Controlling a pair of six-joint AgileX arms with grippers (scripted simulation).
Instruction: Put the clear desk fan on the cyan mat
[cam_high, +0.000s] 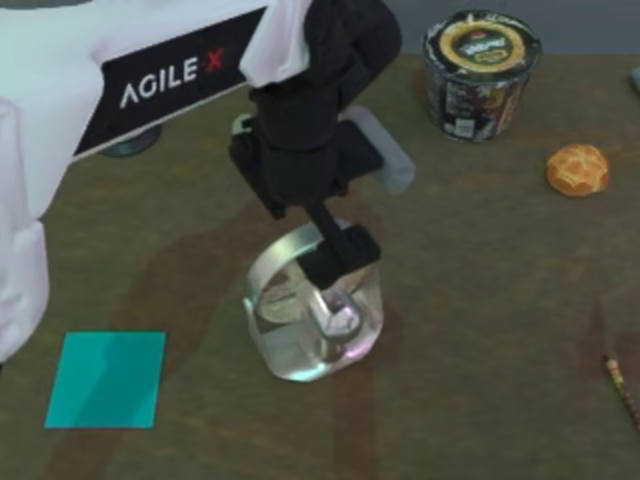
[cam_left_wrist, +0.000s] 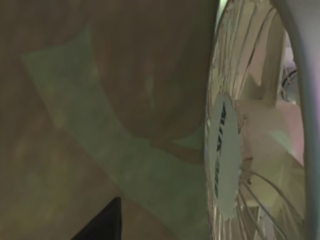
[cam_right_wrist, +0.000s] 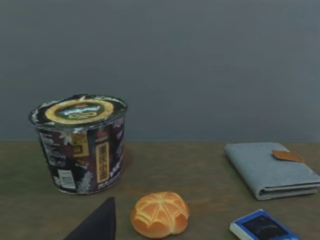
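The clear desk fan (cam_high: 312, 325) stands near the middle of the table, its glassy ring upright on a clear base. My left gripper (cam_high: 338, 262) reaches down over the top of the ring and is open. In the left wrist view the pale hub (cam_left_wrist: 223, 160) and blades fill one side at close range. One dark finger (cam_left_wrist: 102, 225) stands well apart from the fan; the other finger is hidden. The cyan mat (cam_high: 106, 380) lies flat at the front left, bare, apart from the fan. My right arm is out of the top view; one of its fingers (cam_right_wrist: 100, 224) shows.
An instant-noodle cup (cam_high: 480, 72) stands at the back right, with a bread roll (cam_high: 577, 169) near it. A thin stick (cam_high: 622, 388) lies at the right edge. The right wrist view also shows a grey notebook (cam_right_wrist: 270, 170) and a small blue device (cam_right_wrist: 262, 227).
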